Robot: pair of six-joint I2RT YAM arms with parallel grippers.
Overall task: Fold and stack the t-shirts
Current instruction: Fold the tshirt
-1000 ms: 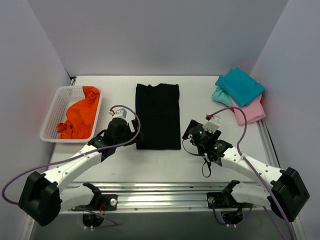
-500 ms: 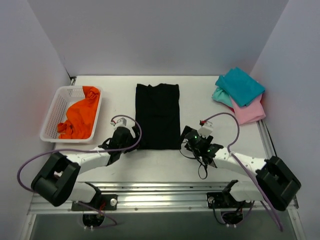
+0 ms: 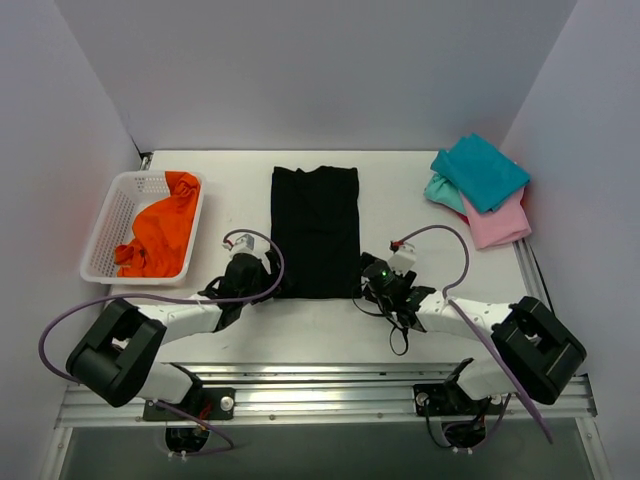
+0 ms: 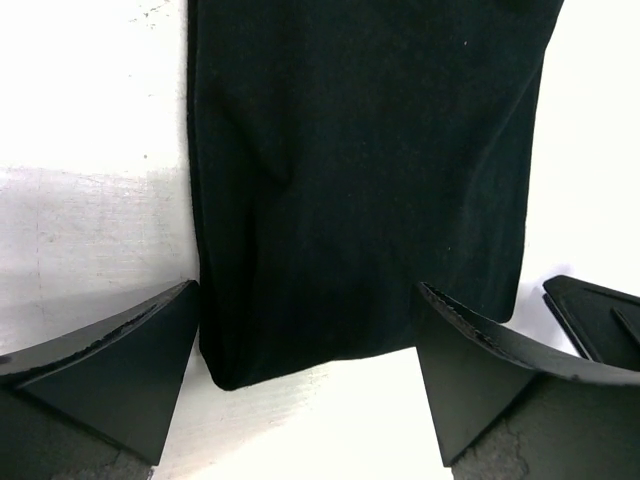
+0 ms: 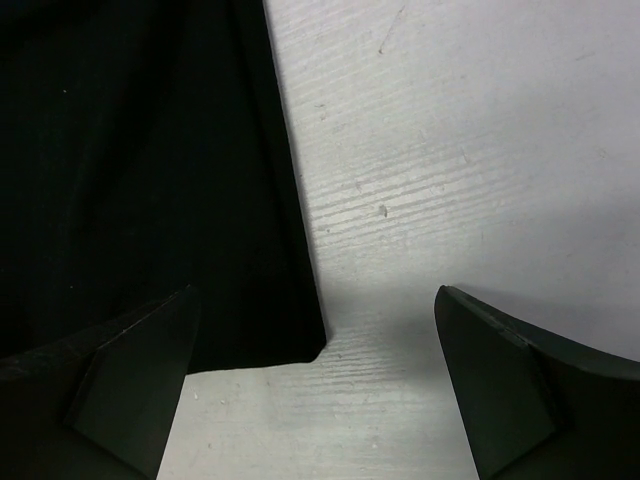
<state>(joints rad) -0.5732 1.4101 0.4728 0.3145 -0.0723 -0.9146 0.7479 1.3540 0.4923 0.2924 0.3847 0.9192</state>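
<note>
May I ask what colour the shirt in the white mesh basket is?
Orange cloth shirt; top external view.

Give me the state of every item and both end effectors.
black t-shirt: folded lengthwise, lying flat.
orange t-shirt: crumpled in white mesh basket.
teal t-shirt: folded, atop stack.
pink t-shirt: folded, under teal.
left end effector: open, at shirt's near-left corner.
right end effector: open, at near-right corner.
</note>
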